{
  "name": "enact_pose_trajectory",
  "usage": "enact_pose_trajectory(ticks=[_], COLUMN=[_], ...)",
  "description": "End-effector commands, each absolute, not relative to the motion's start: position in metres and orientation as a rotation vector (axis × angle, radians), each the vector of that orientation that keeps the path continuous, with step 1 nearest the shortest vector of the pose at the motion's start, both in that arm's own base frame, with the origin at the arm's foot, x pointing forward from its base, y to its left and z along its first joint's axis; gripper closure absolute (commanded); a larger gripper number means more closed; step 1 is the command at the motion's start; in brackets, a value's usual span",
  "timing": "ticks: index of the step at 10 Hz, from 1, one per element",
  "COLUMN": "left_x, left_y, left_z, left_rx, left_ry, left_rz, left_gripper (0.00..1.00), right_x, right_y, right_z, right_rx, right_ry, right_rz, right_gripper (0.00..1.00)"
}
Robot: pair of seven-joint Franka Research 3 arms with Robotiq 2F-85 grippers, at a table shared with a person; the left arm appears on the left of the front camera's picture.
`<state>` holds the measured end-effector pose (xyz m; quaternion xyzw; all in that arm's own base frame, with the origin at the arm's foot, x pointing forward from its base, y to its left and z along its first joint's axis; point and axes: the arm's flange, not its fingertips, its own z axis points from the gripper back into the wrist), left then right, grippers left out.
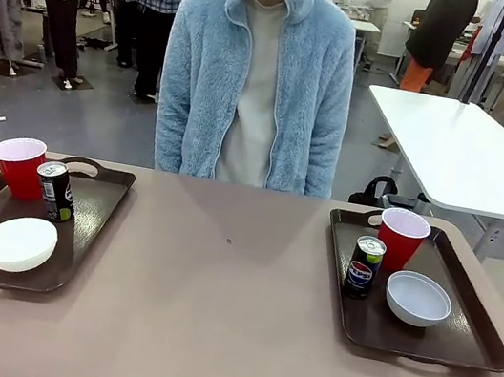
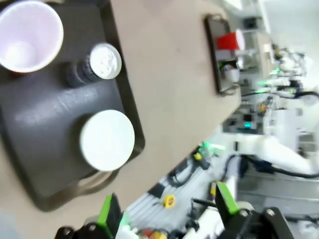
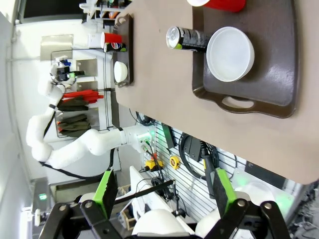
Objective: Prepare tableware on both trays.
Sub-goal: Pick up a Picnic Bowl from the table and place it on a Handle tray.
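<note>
The left tray (image 1: 92, 220) carries a red cup (image 1: 17, 164), a dark can (image 1: 56, 191) and a white bowl (image 1: 18, 242). On the right tray (image 1: 459, 339) stand a red cup (image 1: 402, 238), a dark can (image 1: 364, 265) and a pale grey-blue bowl (image 1: 418, 299). My left gripper (image 2: 167, 209) is open, high above the table's near edge, looking down on the left tray (image 2: 45, 114), cup (image 2: 27, 35), can (image 2: 97, 64) and bowl (image 2: 107, 139). My right gripper (image 3: 162, 191) is open too, off the near edge from its tray (image 3: 271, 74), bowl (image 3: 230, 54) and can (image 3: 187, 38).
A person in a pale blue fleece (image 1: 255, 83) stands at the far side, hands out of sight. The tan tabletop (image 1: 227, 281) lies bare between the trays. A white table (image 1: 470, 157) stands behind at the right. My left arm (image 3: 75, 149) appears far off in the right wrist view.
</note>
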<state>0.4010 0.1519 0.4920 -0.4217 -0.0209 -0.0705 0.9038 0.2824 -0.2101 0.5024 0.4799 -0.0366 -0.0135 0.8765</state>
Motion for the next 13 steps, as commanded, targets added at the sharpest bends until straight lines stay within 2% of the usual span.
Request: enact_pose_trajectory(ticks=[1,7,10,11,12,13], left_x=[0.418,0.413,0.420,0.418,0.413,0.413], left_y=[0.191,0.265,0.261,0.258,0.265,0.265], left_z=[0.476,0.450,0.446,0.448,0.443,0.443], left_rx=[-0.989,-1.026,-0.990,-0.994,-0.999,-0.999], left_ry=[-0.036,-0.185,-0.145,-0.059,-0.163,-0.163], left_rz=[-0.143,0.035,0.083,0.069,0.057,0.057], left_gripper=[0.00,0.00,0.00,0.00,0.00,0.00], right_x=[0.282,0.282,0.282,0.282,0.282,0.282], right_y=[-0.207,-0.207,-0.207,-0.207,-0.207,-0.207], right_z=[0.502,0.502,0.502,0.502,0.502,0.502], right_rx=[1.029,1.029,1.029,1.029,1.029,1.029], right_ry=[-0.100,-0.100,-0.100,-0.100,-0.100,-0.100], right_rz=[-0.022,-0.022,-0.022,-0.022,-0.022,-0.022], right_gripper=[0.00,0.00,0.00,0.00,0.00,0.00])
